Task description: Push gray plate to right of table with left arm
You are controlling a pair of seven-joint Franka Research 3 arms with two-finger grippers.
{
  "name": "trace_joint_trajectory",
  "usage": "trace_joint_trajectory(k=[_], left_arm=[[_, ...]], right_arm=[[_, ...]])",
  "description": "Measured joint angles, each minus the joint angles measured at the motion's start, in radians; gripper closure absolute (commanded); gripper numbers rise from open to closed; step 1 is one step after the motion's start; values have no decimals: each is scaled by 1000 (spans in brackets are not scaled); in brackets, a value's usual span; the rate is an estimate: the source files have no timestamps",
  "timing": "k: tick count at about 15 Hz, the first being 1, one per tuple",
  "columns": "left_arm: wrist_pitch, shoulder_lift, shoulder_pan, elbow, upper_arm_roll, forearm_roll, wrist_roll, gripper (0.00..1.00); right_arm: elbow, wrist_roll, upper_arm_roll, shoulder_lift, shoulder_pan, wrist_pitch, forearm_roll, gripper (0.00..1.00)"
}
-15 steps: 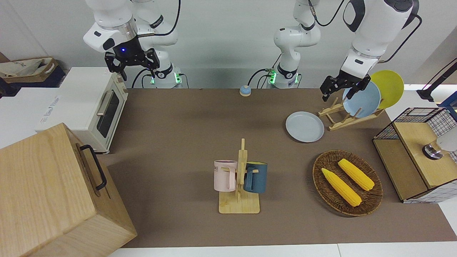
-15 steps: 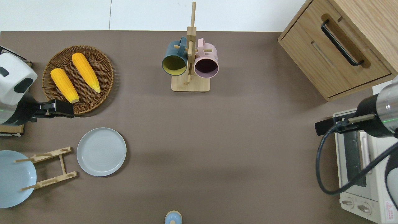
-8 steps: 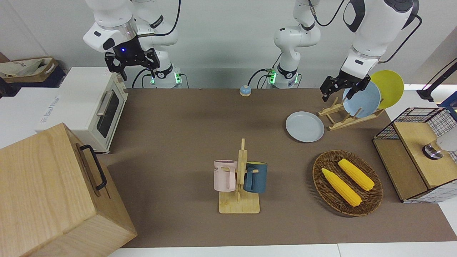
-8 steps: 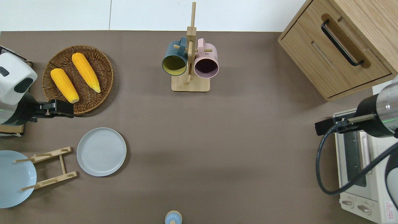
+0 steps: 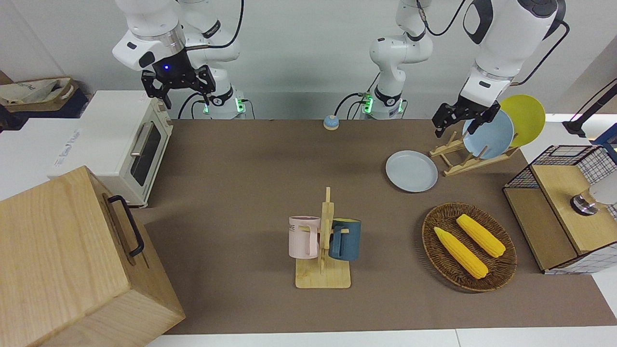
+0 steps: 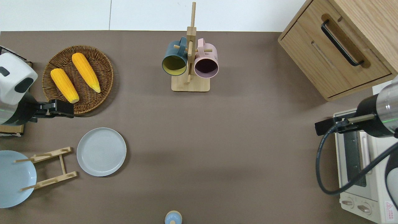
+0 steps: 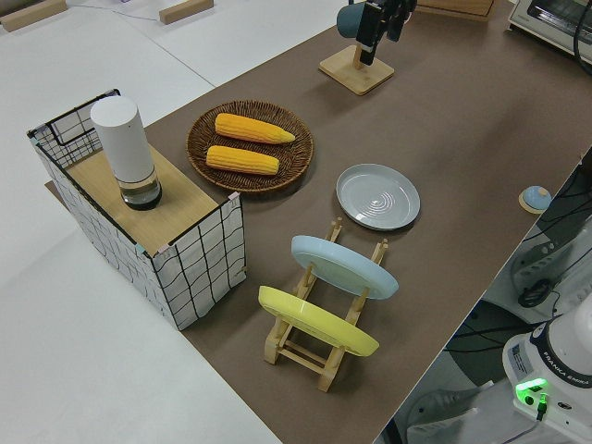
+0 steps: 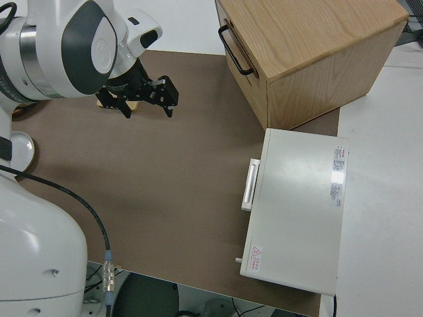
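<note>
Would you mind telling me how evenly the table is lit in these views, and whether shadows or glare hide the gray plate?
Overhead view: soft broad shadow bands cross the table; the gray plate is evenly lit with a faint shadow at its rim. Front view: the plate is clear, without glare. Left side view: the plate is sharp, its rings visible. Right side view: only a cut-off sliver of it shows.

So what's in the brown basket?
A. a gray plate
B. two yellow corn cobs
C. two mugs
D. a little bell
B: the wicker basket holds two corn cobs, lying side by side; the mugs hang on their wooden stand, and the gray plate lies flat on the table, nearer to the robots than the basket.
</note>
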Motion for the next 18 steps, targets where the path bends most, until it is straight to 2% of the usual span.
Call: trace_joint_trajectory(k=[6,10,14,15,18], left_arm=[[-36,1,2,-7,9,0,-1,2],[-36,-26,3,-71,41,0,16,2],[97,-153,4,-282,82,0,61,2],[157,-205,4,-373,103,0,81,2],[269,-286,5,-536,154,0,125,2]], right_arm=[[0,0,0,0,0,0,0,17],[0,0,0,0,0,0,0,17],[0,0,0,0,0,0,0,17],[0,0,0,0,0,0,0,17],[0,0,0,0,0,0,0,17]])
